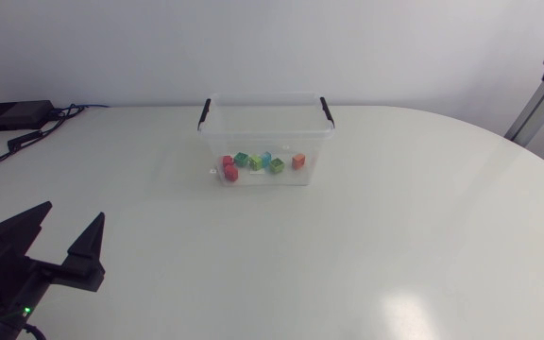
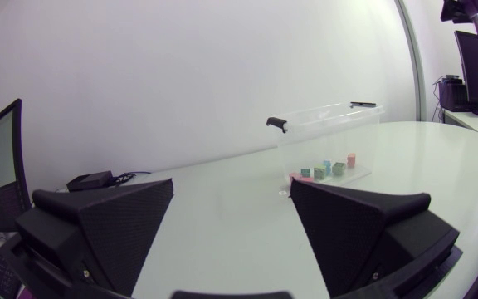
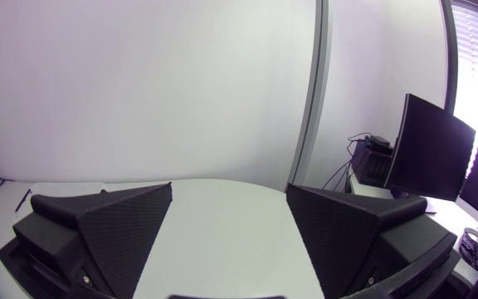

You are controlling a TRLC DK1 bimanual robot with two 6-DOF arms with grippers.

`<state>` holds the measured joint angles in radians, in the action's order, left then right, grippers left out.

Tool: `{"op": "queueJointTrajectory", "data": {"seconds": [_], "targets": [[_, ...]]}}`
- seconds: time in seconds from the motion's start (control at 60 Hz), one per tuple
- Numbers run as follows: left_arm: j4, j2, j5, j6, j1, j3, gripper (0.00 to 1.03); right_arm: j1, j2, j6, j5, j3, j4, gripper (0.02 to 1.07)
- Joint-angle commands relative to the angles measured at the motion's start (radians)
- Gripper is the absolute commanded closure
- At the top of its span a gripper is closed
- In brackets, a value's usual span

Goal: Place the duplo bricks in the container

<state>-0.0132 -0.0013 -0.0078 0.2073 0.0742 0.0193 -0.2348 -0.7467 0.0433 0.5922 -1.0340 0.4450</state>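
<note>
All visible duplo bricks (image 1: 277, 165) already inside clear container (image 1: 253, 132), rear-middle of tabletop (image 1: 423, 236); none seen outside. Task looks finished. Left jaws wide, empty, near-left corner. Right jaws wide, empty, outside head view. Next: no pick needed.

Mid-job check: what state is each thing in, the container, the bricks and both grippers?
container: upright, no lid on, open at the top.
duplo bricks: all those in view lie inside the container, on its floor.
left gripper: open, empty, apart from the container.
right gripper: open, empty.
</note>
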Motion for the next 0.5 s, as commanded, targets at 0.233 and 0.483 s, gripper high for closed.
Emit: {"op": "queueJointTrajectory", "data": {"seconds": [0.233,0.483], "targets": [[0.005,-0.012,-0.001,0.012,0.001,-0.018,0.05,0.002,0.294,-0.108,-0.086,0.252,-0.198,0.07],[0.005,-0.012,-0.001,0.012,0.001,-0.018,0.05,0.035,0.501,-0.115,-0.177,0.473,-0.282,0.07]]}}
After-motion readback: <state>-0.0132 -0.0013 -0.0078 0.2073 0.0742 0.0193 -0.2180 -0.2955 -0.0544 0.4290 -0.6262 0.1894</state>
